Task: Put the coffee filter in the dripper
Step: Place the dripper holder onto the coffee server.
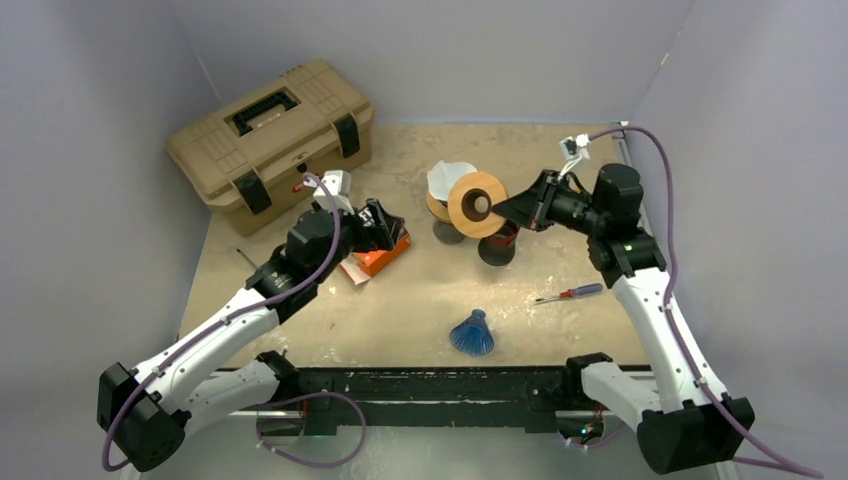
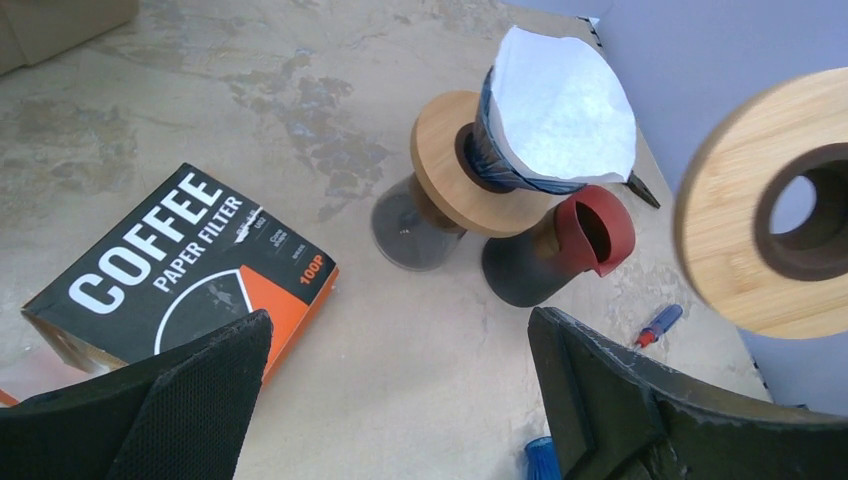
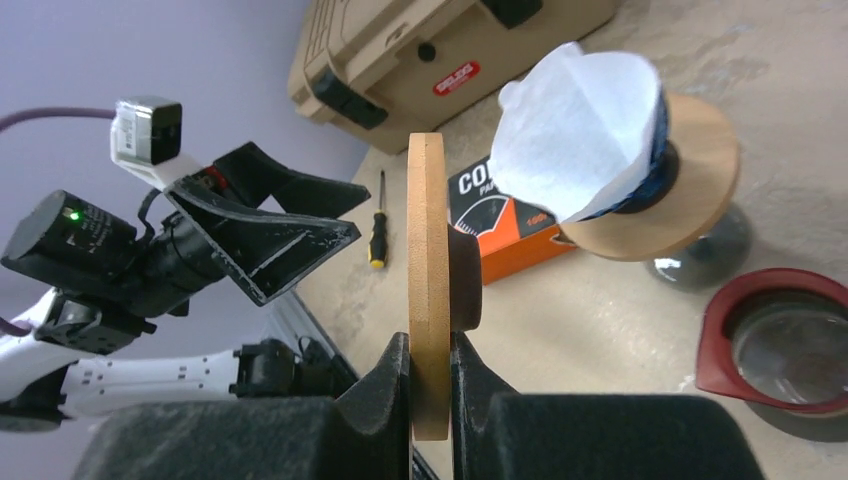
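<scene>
The white paper filter (image 1: 447, 178) sits open inside a dark blue dripper (image 2: 488, 150) at the far middle of the table (image 1: 420, 300). It is just left of and beyond the right gripper (image 1: 500, 208), and to the right of the left gripper (image 2: 400, 330), apart from both.

The right gripper is clamped on the edge of a loose wooden ring (image 3: 427, 250), held on edge in the air. The left gripper's fingers are spread wide with nothing between them, over the filter box (image 2: 180, 265).

There is one filter out of the box. There are two wooden rings: the held one and a second ring (image 2: 445, 150) under the dripper, on a glass jug (image 2: 410, 235). A second jug (image 3: 770, 340), with a red rim, stands just beside it. Another blue dripper (image 1: 472, 335) lies near the front edge. Two screwdrivers show, one (image 1: 568, 294) at the right and one (image 3: 377, 225) at the left. One tan toolbox (image 1: 270, 140) stands far left.

The filter is a creased cone, its mouth tilted, its rim standing above the dripper.
</scene>
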Available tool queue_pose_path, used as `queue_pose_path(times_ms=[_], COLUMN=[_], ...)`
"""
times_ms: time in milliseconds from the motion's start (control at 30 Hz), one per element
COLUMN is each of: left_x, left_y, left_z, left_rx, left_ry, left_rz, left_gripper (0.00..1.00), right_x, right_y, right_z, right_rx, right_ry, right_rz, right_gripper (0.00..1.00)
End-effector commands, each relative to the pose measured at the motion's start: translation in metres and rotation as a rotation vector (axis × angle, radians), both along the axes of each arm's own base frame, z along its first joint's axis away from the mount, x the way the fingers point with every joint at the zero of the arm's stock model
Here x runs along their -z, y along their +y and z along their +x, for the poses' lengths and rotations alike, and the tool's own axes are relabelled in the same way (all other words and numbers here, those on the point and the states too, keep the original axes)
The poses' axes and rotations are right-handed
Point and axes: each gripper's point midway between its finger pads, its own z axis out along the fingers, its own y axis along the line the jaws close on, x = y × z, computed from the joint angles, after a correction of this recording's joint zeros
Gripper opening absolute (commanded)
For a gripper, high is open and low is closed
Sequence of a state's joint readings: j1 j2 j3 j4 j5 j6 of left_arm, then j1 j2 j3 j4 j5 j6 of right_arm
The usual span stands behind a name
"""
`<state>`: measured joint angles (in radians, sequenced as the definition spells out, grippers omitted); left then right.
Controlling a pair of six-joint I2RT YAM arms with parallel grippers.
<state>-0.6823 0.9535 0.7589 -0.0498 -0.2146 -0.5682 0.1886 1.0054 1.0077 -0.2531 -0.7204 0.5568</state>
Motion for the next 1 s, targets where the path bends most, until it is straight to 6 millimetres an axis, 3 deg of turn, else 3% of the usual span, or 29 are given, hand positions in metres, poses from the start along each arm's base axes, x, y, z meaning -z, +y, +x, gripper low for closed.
queue_pose_path(times_ms=[0,167,333,467,967], left_x=[0.006,0.015,0.02,0.025,0.034], left_y=[0.004,0.012,0.014,0.014,0.008], left_z=[0.0,-0.001,-0.002,-0.002,-0.003], left_rx=[0.012,-0.019,-0.023,-0.02,0.001], left_ry=[0.05,0.067,0.088,0.097,0.125], left_rz=[-0.041,-0.025,-0.002,0.017,0.007], left_gripper=[0.99,0.99,0.98,0.98,0.97], right_x=[-0.02,-0.023,-0.003,0.013,0.049], right_y=[-0.019,-0.057,-0.096,-0.1,-0.084], right_z=[-0.004,0.007,0.023,0.027,0.027], right_rx=[0.02,0.173,0.317,0.315,0.184], right_ry=[-0.053,-0.052,0.008,0.035,0.13], right_rz=[0.041,0.02,-0.054,-0.047,0.072], right_gripper=[0.0,0.0,0.0,0.0,0.0])
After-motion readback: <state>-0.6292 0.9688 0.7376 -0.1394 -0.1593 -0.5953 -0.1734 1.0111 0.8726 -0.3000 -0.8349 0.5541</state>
